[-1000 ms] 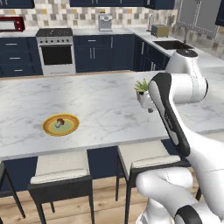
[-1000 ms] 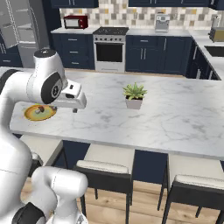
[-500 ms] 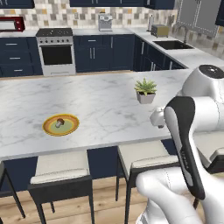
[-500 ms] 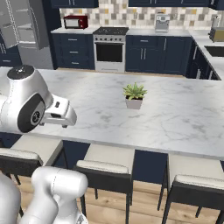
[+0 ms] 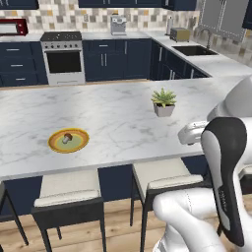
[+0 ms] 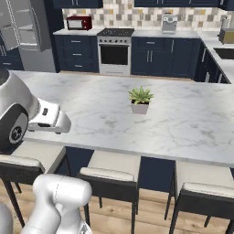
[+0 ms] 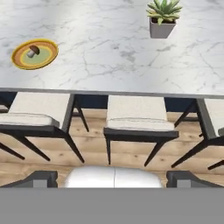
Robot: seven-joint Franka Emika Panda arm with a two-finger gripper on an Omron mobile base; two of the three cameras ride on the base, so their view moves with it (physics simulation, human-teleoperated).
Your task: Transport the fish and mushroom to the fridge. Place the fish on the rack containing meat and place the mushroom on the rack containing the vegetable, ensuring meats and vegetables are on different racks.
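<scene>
The mushroom (image 5: 68, 137) is seen lying on a yellow plate (image 5: 55, 144) at the near left of the marble island (image 5: 113, 113). The gripper (image 7: 112, 178) is spread wide, holding nothing. The mushroom is judged light and soft (easily bruised), best pinched gently across its cap.

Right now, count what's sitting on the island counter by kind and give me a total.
Plates: 1, the yellow plate
Mushrooms: 1, the mushroom lying on that plate
Potted plants: 1, the potted plant
Total: 3
</scene>
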